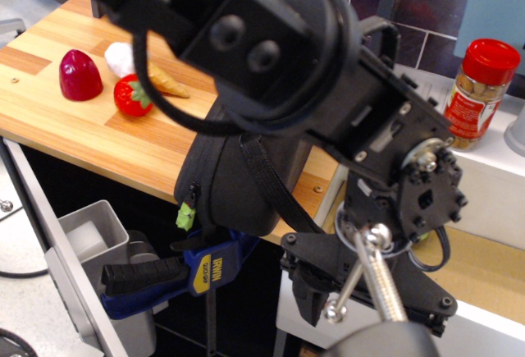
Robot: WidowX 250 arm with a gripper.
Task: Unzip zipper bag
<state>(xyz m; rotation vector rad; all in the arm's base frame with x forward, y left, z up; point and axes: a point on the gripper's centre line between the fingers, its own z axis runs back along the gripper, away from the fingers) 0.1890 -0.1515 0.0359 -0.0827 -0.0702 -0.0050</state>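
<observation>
Zipper bag point(238, 180) lies at the near edge of the wooden table point(74, 127), partly hidden behind the robot arm point(271, 37), its lime-green pull tab point(186, 216) hanging over the edge above a blue clamp point(176, 273). Gripper point(308, 295) sits right of the tab, apart from the bag; jaw state cannot be told. Toy strawberry point(133, 96) lies left of the bag.
</observation>
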